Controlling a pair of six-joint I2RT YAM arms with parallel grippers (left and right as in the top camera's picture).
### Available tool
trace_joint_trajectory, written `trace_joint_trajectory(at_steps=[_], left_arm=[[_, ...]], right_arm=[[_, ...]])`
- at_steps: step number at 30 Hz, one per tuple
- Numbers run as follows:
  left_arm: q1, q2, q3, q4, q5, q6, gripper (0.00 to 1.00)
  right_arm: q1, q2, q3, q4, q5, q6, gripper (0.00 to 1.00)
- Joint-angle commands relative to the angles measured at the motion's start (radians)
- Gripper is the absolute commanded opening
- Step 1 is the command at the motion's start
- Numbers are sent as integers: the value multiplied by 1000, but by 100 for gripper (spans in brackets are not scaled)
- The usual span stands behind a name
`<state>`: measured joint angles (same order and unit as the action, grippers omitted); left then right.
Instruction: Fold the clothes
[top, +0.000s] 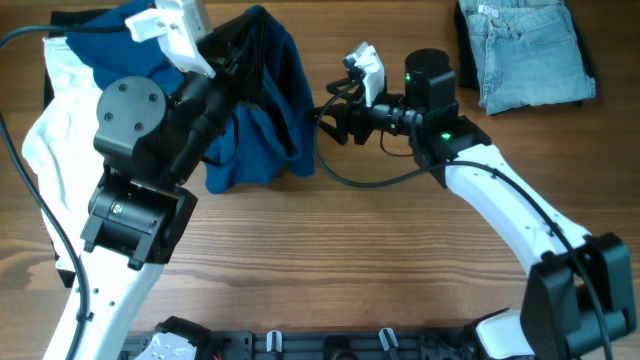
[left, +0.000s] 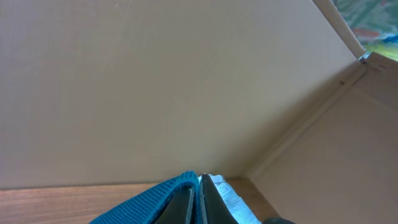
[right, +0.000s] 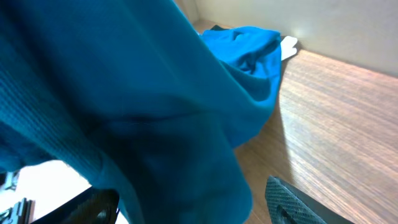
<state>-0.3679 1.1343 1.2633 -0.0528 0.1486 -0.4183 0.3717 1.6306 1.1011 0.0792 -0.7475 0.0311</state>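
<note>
**A:** Blue garment (top: 265, 110) hangs bunched up in the upper middle of the overhead frame. The left gripper (left: 200, 185) is pinched tight on its ribbed edge.

**B:** Yep, the right gripper (top: 323, 120) is at the cloth's right edge, fingers spread wide, fabric draped between them, not clamped. Folded jeans (top: 525, 50) sit upper right.

1. A wooden table (top: 400, 250) with brown plank grain spans the overhead view.
2. A beige panel wall (left: 155, 81) meets a 2nd panel (left: 348, 162) at a corner seam.
3. A black rail (top: 330, 345) lines the table's near edge.
</note>
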Motion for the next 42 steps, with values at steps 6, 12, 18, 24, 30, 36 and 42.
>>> trace_joint_trajectory(at_steps=[6, 12, 18, 24, 30, 36, 42], left_arm=[[-7, -29, 22, -21, 18, -9, 4], [-7, -29, 22, -35, 18, -9, 4], [-3, -51, 22, -34, -3, -8, 4], [21, -158, 22, -18, -19, -6, 4], [-20, -299, 22, -2, 26, -9, 4], [-90, -322, 22, -29, 76, -5, 4], [-89, -181, 22, -366, 71, 10, 4]], right_arm=[[34, 32, 2, 130, -196, 119, 72], [40, 30, 2, 150, -162, 153, 33], [15, 24, 5, 138, -72, 152, 4], [-136, -110, 163, -44, -72, 126, 4], [-263, -322, 356, -443, -53, 13, 4], [-348, -502, 411, -665, 15, -59, 4], [-348, -426, 410, -747, 42, -103, 4]])
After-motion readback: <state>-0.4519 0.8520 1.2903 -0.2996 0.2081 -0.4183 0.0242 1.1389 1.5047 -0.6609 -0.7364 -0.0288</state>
